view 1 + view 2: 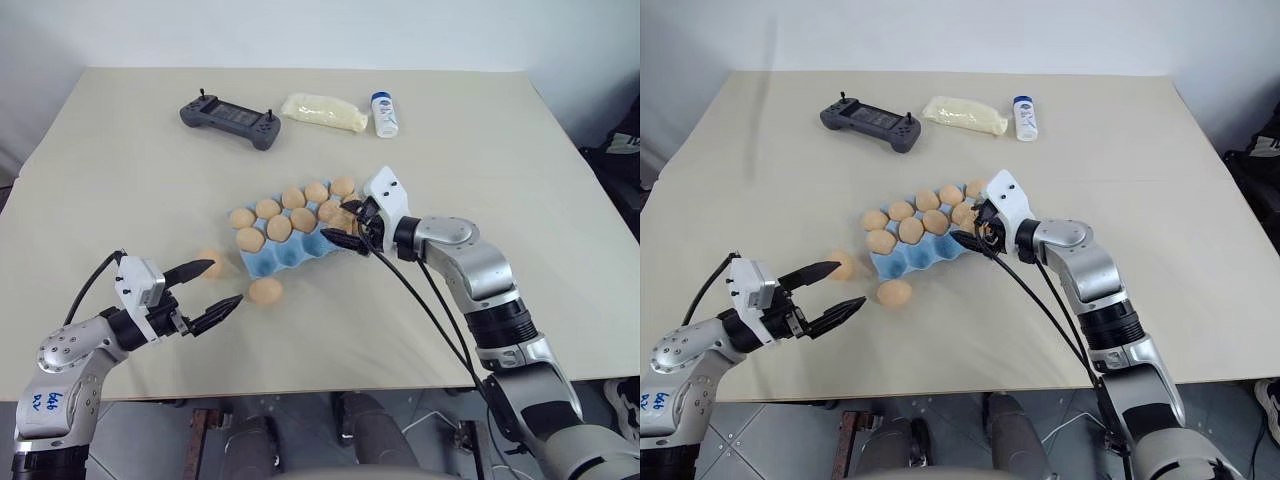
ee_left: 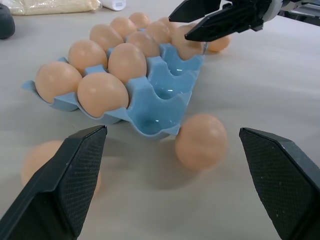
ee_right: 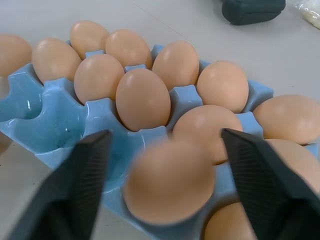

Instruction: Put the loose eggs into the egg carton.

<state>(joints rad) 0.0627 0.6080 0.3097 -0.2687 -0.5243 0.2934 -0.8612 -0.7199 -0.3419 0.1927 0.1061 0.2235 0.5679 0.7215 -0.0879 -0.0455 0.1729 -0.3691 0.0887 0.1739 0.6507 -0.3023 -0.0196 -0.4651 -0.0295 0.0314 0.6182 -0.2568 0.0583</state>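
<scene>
The light blue egg carton lies mid-table, with several tan eggs in its cups and a few cups empty at the end near my left arm. Two loose eggs sit on the table beside that end: one egg in front of my left gripper and a second egg partly behind its finger. My left gripper stands open, and both eggs lie ahead of its fingers. At the carton's other end, my right gripper is open. A blurred egg sits between its spread fingers, untouched by either.
At the back of the table lie a dark game controller, a pale yellow bag and a small white bottle. The table's front edge runs just behind my left wrist.
</scene>
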